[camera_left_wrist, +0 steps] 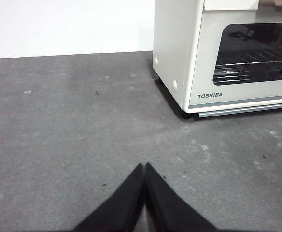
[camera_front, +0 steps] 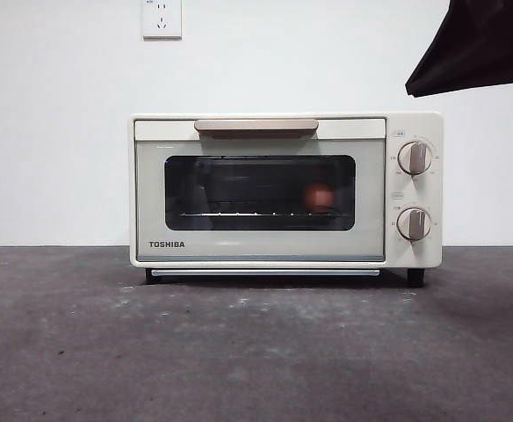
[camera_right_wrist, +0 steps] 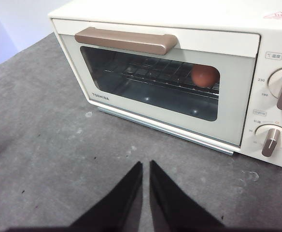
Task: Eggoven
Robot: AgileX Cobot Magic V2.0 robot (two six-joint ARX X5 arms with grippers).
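Grey table (camera_front: 256, 352) nearest, bare foreground. Oven (camera_front: 285, 189) mid-frame, door shut, egg (camera_front: 319, 195) on rack behind glass, right side. Wall socket (camera_front: 162, 18) upper left. Left gripper (camera_left_wrist: 144, 169) closed, empty; right gripper (camera_right_wrist: 146, 166) nearly closed, empty, both clear of oven.

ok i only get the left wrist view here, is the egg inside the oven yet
Observer: Yes, the egg sits on the rack inside the oven, toward the end with the knobs.
Operator: door shut?
Observer: Yes, the door is fully closed, with the handle at its top.
Operator: where's the right end effector
Observer: The right end effector is over the table in front of the door, holding nothing.
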